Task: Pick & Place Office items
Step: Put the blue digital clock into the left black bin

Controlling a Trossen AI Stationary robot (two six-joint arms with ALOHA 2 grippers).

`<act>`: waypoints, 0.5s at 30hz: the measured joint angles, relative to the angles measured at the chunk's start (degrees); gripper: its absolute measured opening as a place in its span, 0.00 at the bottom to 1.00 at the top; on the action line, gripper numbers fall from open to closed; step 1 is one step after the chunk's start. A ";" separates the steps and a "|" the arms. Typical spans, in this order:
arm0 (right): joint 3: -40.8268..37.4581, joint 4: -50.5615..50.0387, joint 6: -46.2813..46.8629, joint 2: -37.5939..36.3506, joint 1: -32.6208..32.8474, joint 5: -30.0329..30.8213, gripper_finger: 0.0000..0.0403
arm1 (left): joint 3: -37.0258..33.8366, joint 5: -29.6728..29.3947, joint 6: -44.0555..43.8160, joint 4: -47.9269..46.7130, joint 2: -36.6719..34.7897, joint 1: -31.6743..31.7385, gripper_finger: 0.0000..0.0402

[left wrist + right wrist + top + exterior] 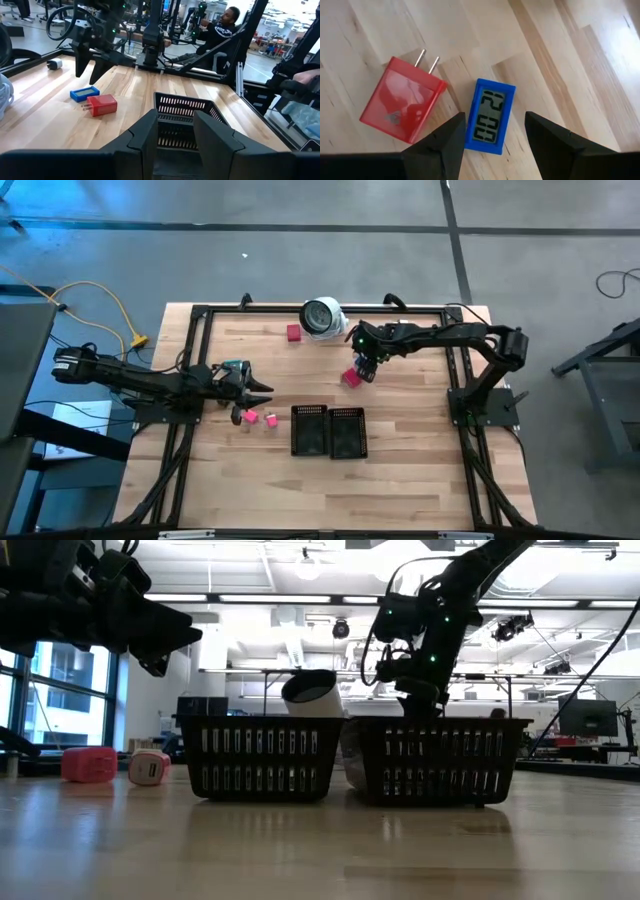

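The right end effector (492, 142) hangs above the tabletop (420, 410) with its fingers (437, 147) spread apart, gripping nothing. Directly below the gap lies the small blue clock (490, 116), face up, not touched by either finger. Just beside the blue clock, nearly touching it, lies the red plug adapter (402, 102), prongs pointing away. Farther from the blue clock stand the two black mesh trays (328, 431). The left end effector (258, 392) hovers beyond them, fingers parted and empty, near two pink pieces (260, 419).
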 joint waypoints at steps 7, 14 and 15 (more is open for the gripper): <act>0.00 0.03 -0.03 0.00 -0.26 -2.17 0.48 | 0.00 0.00 0.62 0.00 0.00 0.00 0.30; 0.00 0.03 0.83 2.36 -1.09 -3.45 0.48 | 0.00 0.00 0.90 0.02 0.00 0.00 0.30; 0.00 0.10 0.81 3.18 -1.09 -3.88 0.48 | 0.00 0.00 0.89 0.03 0.00 0.00 0.30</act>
